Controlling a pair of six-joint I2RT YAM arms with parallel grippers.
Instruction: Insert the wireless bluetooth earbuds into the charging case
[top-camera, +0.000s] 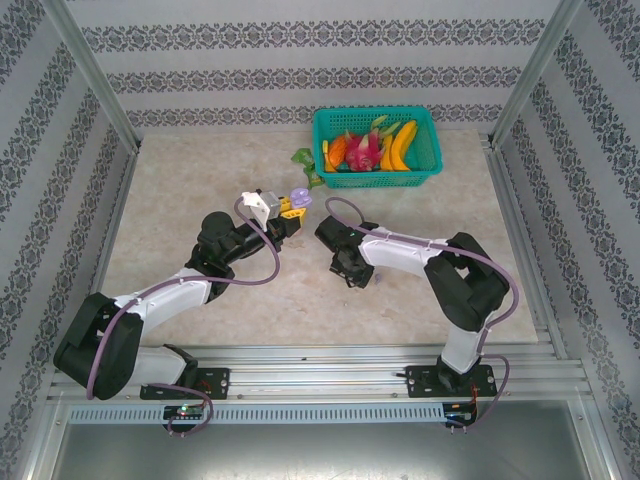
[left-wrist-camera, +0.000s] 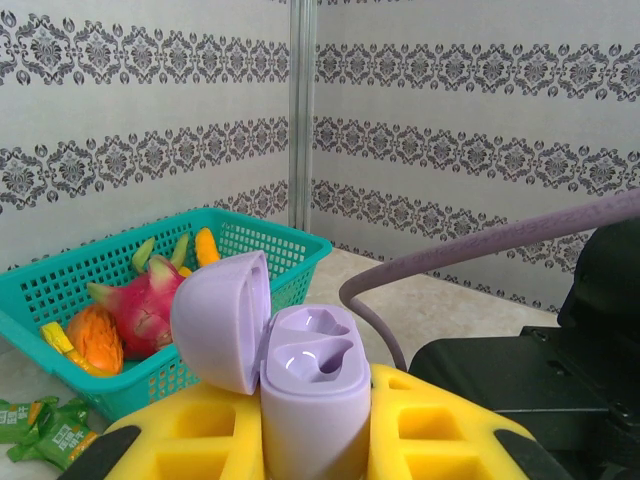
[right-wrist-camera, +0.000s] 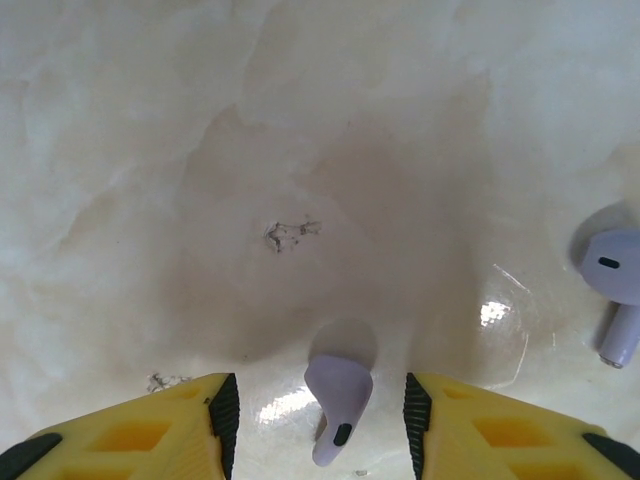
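A purple charging case (left-wrist-camera: 312, 385) stands upright between the yellow fingers of my left gripper (left-wrist-camera: 315, 455), which is shut on it. Its lid (left-wrist-camera: 215, 320) hangs open to the left and both sockets show bare. From above, the case (top-camera: 298, 198) is held over the table's middle, in front of the basket. My right gripper (right-wrist-camera: 322, 420) points down at the table, open, with a purple earbud (right-wrist-camera: 338, 395) lying between its pads and a gap on either side. A second purple earbud (right-wrist-camera: 615, 275) lies to the right. In the top view the right gripper (top-camera: 352, 272) hovers low near the centre.
A teal basket (top-camera: 432, 150) of toy fruit stands at the back and appears close behind the case as the basket (left-wrist-camera: 60, 290) in the left wrist view. Green packets (top-camera: 303, 160) lie beside it. Patterned walls and metal posts ring the table.
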